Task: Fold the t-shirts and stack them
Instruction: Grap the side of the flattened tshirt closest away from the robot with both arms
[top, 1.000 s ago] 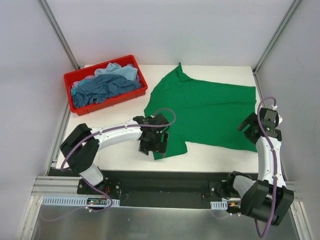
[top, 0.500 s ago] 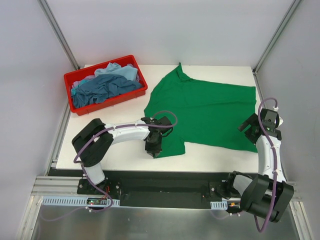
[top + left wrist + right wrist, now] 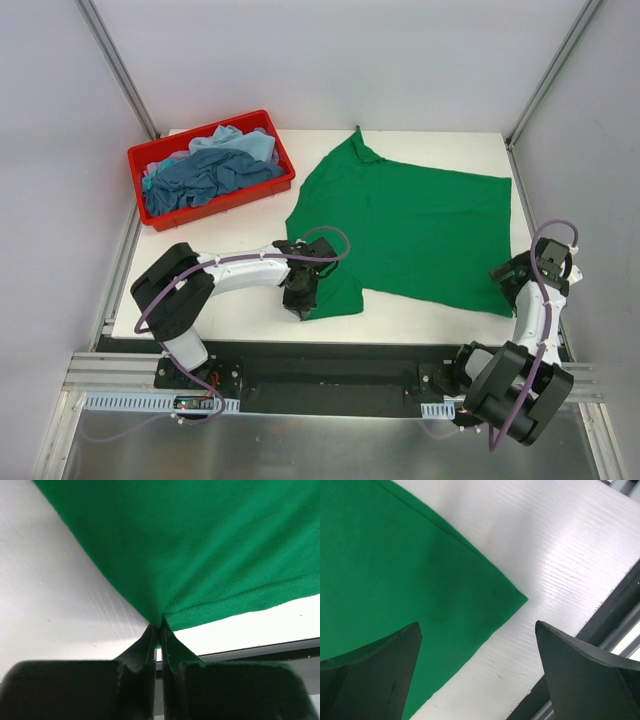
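Note:
A bright green t-shirt (image 3: 410, 225) lies spread flat on the white table. My left gripper (image 3: 300, 297) is at its near left corner, shut on a pinch of the fabric. In the left wrist view the closed fingertips (image 3: 160, 626) hold the green t-shirt (image 3: 200, 545) just beside its stitched hem. My right gripper (image 3: 512, 283) hovers open over the near right corner. In the right wrist view its tips (image 3: 477, 624) straddle the edge of the green t-shirt (image 3: 395, 570) without touching it. A dark teal-blue t-shirt (image 3: 205, 178) and a pale blue t-shirt (image 3: 240, 142) lie crumpled in the bin.
The red plastic bin (image 3: 140, 158) stands at the back left of the table (image 3: 420, 312). The table's black front rail runs just in front of both grippers. Metal frame posts rise at the back corners, with white walls on either side.
My left gripper has closed on the shirt's near left corner and drawn it slightly left. The right arm has swung nearer, down to the shirt's near right corner, still open.

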`<move>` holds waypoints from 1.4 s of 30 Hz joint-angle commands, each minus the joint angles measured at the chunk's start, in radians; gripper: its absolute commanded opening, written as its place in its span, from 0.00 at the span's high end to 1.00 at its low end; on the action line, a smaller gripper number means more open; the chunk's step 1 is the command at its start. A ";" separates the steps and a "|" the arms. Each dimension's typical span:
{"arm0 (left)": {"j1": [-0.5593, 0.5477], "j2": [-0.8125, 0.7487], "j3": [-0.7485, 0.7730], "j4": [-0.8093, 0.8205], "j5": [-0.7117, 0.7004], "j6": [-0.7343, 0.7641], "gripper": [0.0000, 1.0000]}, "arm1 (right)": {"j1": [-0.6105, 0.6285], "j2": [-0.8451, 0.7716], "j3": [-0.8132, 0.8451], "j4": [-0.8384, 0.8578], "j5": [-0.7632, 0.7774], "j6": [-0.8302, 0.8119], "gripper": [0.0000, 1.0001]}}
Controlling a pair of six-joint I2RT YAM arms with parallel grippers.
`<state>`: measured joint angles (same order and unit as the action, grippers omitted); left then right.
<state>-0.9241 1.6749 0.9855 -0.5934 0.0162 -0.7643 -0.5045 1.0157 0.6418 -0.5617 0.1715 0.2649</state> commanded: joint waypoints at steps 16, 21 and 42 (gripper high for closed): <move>-0.012 -0.070 0.036 0.023 0.062 0.059 1.00 | -0.077 0.130 -0.111 0.114 -0.047 0.073 0.43; -0.010 -0.069 0.077 0.021 0.054 0.075 1.00 | -0.077 0.188 -0.120 0.149 -0.040 0.079 0.53; 0.139 0.017 0.485 0.018 0.053 0.230 1.00 | -0.077 0.153 0.018 0.102 -0.245 -0.027 1.00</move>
<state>-0.8207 1.6539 1.3533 -0.5667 0.0746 -0.5877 -0.5747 1.1709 0.5758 -0.4339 0.0143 0.2783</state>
